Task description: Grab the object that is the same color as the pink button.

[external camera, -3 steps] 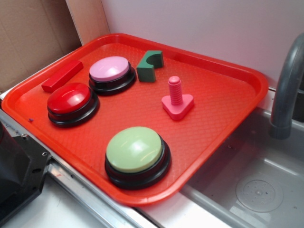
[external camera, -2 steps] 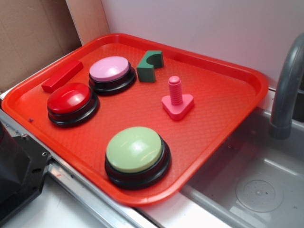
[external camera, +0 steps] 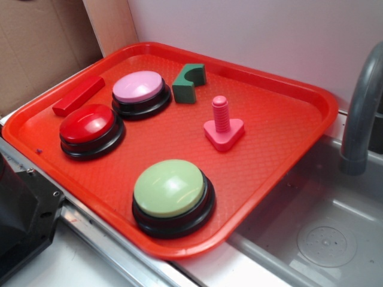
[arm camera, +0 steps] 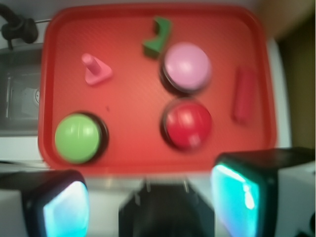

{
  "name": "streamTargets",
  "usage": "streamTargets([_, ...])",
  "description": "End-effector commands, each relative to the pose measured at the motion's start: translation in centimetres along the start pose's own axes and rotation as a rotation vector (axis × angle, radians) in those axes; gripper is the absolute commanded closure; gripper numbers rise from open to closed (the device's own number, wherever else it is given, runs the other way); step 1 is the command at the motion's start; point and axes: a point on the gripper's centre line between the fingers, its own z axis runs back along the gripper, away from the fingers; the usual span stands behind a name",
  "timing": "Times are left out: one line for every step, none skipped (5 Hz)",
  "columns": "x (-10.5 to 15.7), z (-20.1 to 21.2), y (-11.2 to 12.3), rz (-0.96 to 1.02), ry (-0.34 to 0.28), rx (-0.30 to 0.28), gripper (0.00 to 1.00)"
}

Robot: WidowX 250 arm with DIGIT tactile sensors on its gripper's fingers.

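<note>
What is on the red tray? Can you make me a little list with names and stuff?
tray: red tray, beside a sink
buttons: pink button, red button, green button
pink bolt: upright pink bolt, standing alone right of the pink button
green block: green block, just right of the pink button
red bar: red bar, lying flat near the tray's left rim
gripper: gripper, open, above the tray's near edge, holding nothing
thing to grab: the pink bolt, not touched yet
</note>
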Motion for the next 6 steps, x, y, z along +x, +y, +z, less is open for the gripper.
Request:
streamTargets([8.0, -8.1, -3.6, -0.256, -0.110, -0.087, 0.00])
streamTargets([9.4, -10.9, -3.7, -0.285, -0.122, -0.060, 0.00])
streamTargets([9.8, -13.7, -4.5, -0.333, -0.105, -0.091, 0.00])
streamTargets([9.4, -15.2, -5.3, -0.365, -0.096, -0.097, 0.00])
streamTargets([9.2, -16.5, -5.7, -0.399, -0.055, -0.062, 0.00])
streamTargets([8.8, -17.2, -4.8, -0.380, -0.026, -0.029, 0.00])
